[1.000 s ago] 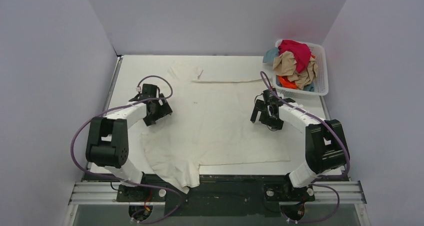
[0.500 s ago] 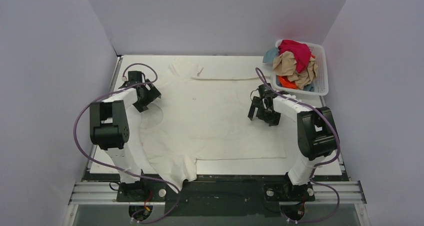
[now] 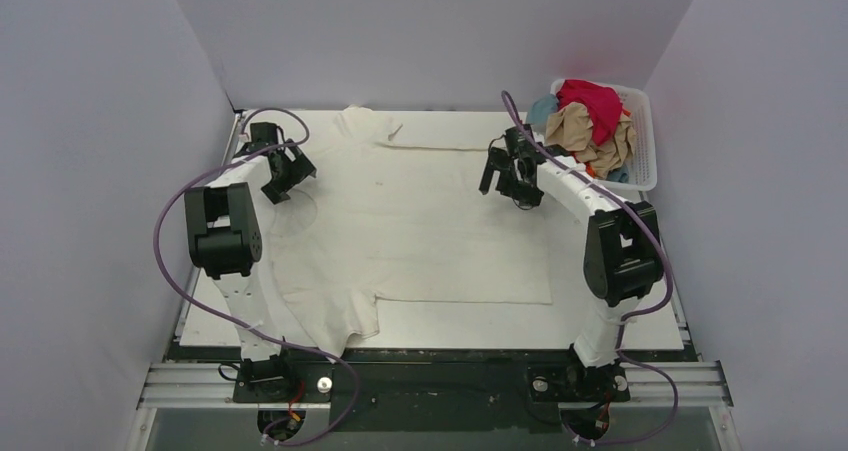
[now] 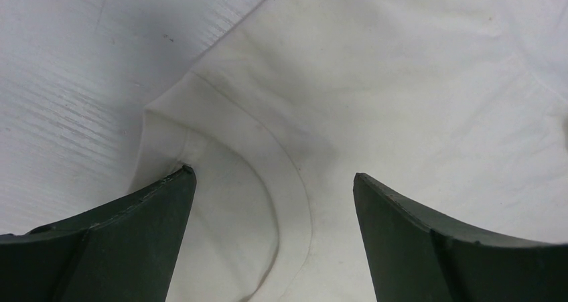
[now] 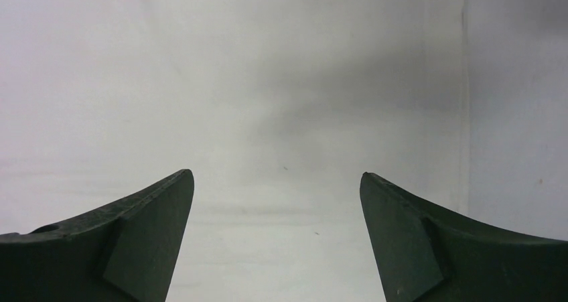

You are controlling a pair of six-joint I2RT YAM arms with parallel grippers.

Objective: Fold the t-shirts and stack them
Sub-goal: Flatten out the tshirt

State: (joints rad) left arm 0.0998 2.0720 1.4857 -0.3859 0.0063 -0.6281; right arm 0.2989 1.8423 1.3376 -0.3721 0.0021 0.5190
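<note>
The large cream-white soft cloth t-shirt [image 3: 420, 221] lies spread flat mid-table, limp and light (likely to sag), best pinched at a seamed edge, I judge, while the left gripper [image 4: 274, 181] and right gripper [image 5: 276, 181] hover wide open, empty.

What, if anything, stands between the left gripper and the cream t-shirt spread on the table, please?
Nothing visible does. The left gripper is open over the cream t-shirt, whose hemmed edge lies bare between its fingers. The basket of other shirts sits at the far right corner, well clear.
</note>
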